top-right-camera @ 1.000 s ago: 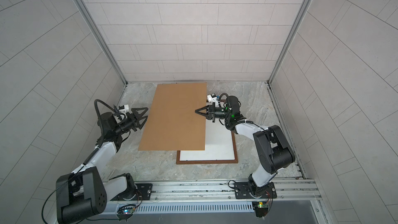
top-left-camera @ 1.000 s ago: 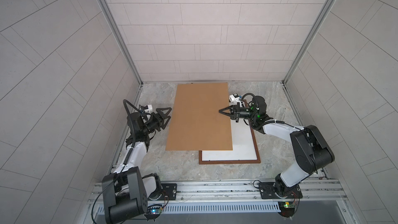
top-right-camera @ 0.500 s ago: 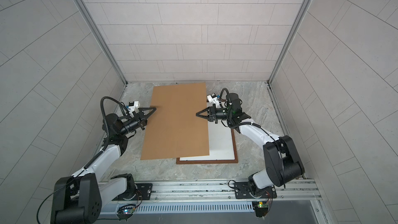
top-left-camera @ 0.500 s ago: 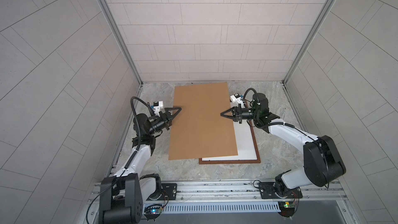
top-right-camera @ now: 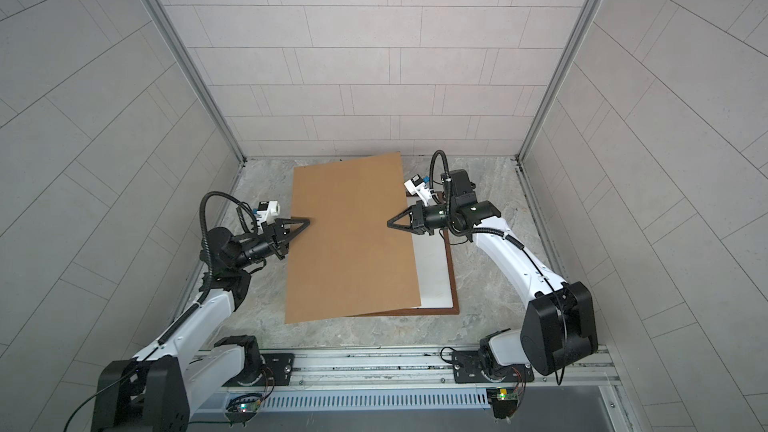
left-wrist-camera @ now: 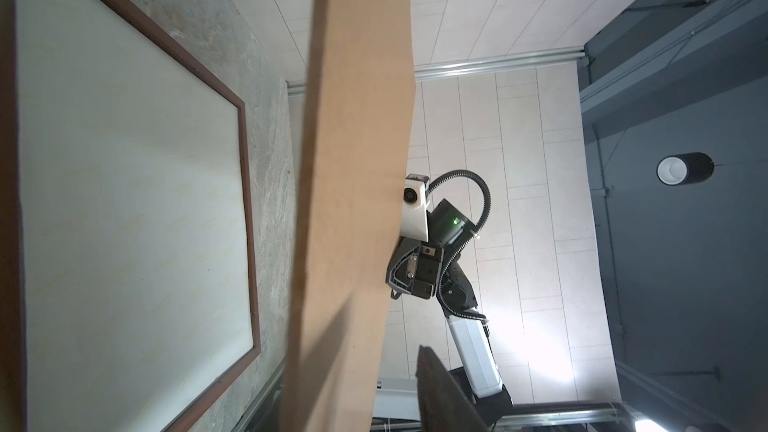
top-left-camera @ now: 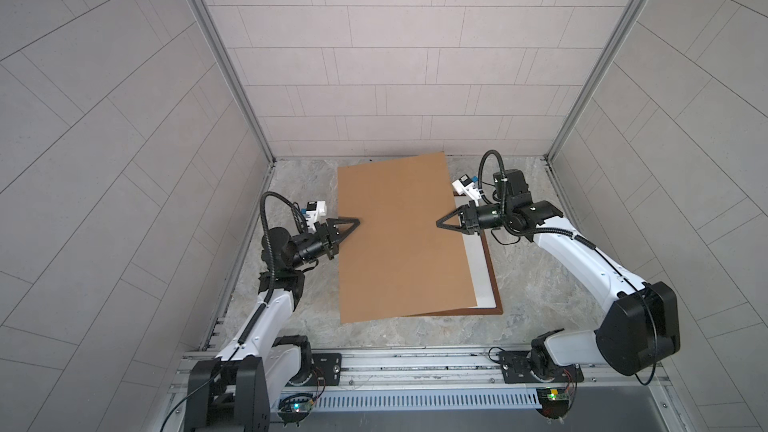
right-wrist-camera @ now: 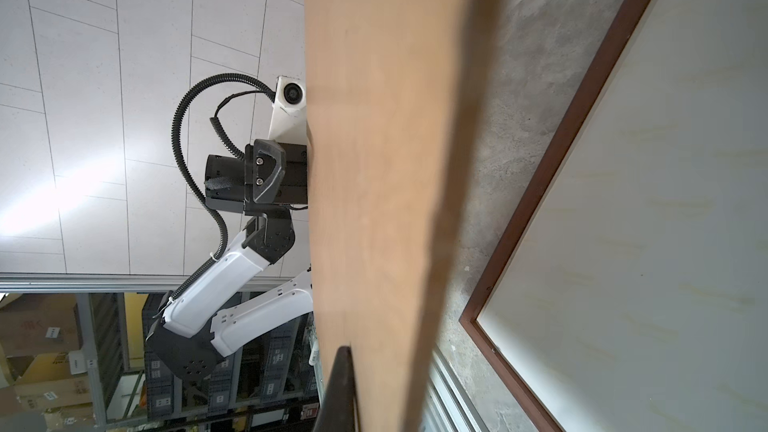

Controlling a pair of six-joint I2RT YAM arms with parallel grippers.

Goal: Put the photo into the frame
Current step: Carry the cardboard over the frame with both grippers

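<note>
In both top views I see a big brown board (top-left-camera: pixel 399 243) lifted off the table (top-left-camera: pixel 540 297). The right end effector (top-left-camera: pixel 439 224) is pressed together on the board's right edge. The left end effector (top-left-camera: pixel 355 222) reaches over the board's left edge. Under the board, more to the right, the frame (top-left-camera: pixel 497 308) lies flat on the table. The photo (top-left-camera: pixel 478 268) lies inside it with its plain white back up, and the board hides most of both. In the left wrist view the board (left-wrist-camera: pixel 353 201) runs between my left jaws. I see a gap between one dark finger (left-wrist-camera: pixel 444 392) and the board, so the left end effector is spread, not pinching. The frame (left-wrist-camera: pixel 246 201) and the white photo (left-wrist-camera: pixel 124 201) lie on the table beyond the board. In the right wrist view a dark finger (right-wrist-camera: pixel 338 388) touches the board (right-wrist-camera: pixel 395 160). The frame (right-wrist-camera: pixel 557 160) with the photo (right-wrist-camera: pixel 665 243) inside lies on the table.
</note>
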